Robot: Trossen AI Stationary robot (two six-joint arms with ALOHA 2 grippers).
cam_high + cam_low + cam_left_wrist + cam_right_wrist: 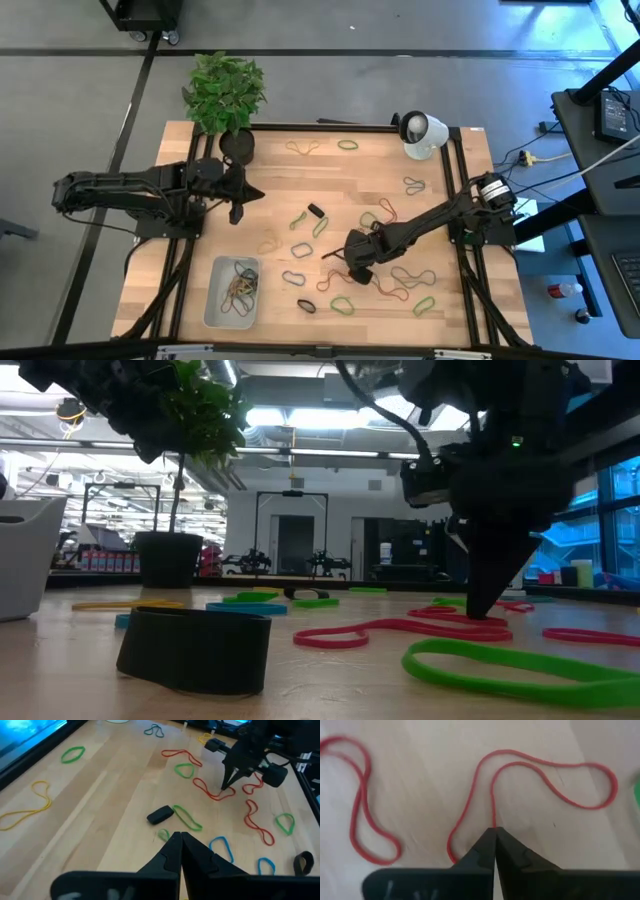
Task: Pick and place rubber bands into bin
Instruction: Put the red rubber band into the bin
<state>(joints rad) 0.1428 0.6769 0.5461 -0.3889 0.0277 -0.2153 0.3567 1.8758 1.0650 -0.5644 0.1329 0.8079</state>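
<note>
Wooden worktop (pixel 330 195) carried scattered rubber bands (pixel 412 278); the bin (pixel 232 292), lower left in the high view, held several. The right wrist view showed the right end effector (pixel 495 832) pressed together on a red band (pixel 545 775). Left end effector (pixel 180 840) hung pressed together, empty, near the plant (pixel 225 92).

Robotics lab — concrete floor (pixel 330 85), fluorescent ceiling lights (pixel 300 418), glass partitions (pixel 290 530)

Wooden table (pixel 330 190) scattered with rubber bands (pixel 400 280) across middle and right. Potted plant (pixel 226 95) blocks far left corner; white lamp-like object (pixel 424 133) blocks far right corner. Bin (pixel 214 305) near front left. Right gripper (pixel 357 272) low at table centre-front, left gripper (pixel 237 212) left of centre; rubber bands between them.
</note>
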